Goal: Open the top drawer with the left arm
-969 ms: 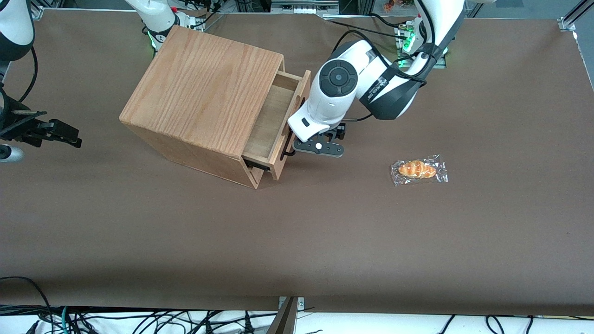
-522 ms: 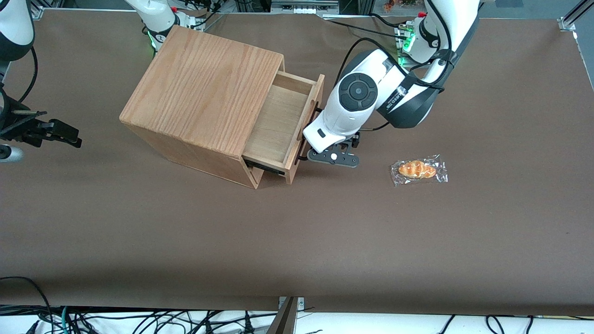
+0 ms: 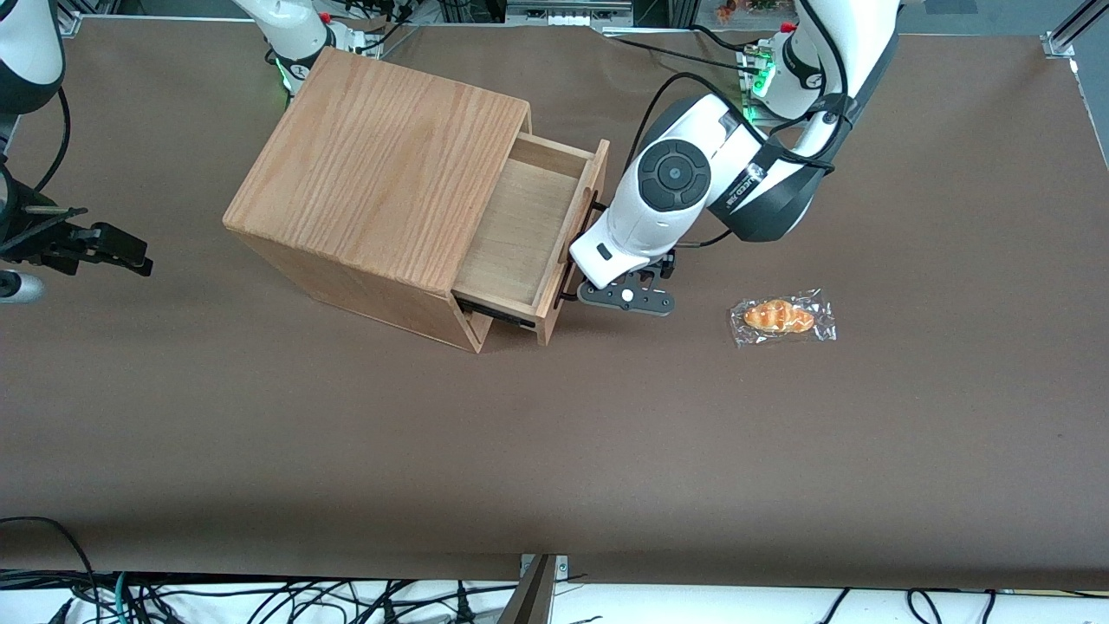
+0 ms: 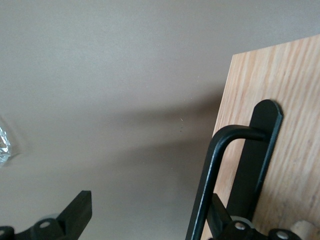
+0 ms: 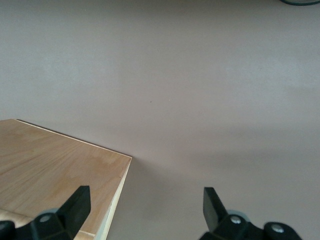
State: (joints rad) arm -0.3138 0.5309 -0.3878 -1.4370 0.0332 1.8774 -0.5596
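Observation:
The top drawer [image 3: 520, 227] stands pulled well out of the wooden cabinet [image 3: 381, 156], its pale plank floor bare. The left arm [image 3: 671, 186] bends low in front of the drawer front [image 4: 280, 85]. Its gripper [image 3: 579, 276] is at the black bar handle [image 4: 206, 175]. In the left wrist view the gripper [image 4: 148, 200] is open. One finger [image 4: 220, 220] sits between the bar and the drawer front, and the other finger [image 4: 75, 212] hangs well clear over the brown table. Nothing is clamped between them.
A plastic-wrapped bread roll [image 3: 782, 317] lies on the brown table [image 3: 554, 433], toward the working arm's end from the gripper. The cabinet stands at an angle. Cables run along the table edges.
The drawer has slid farther out of the cabinet, and the left arm with its gripper has moved with it toward the bread roll. Most of that travel came in the first half second.

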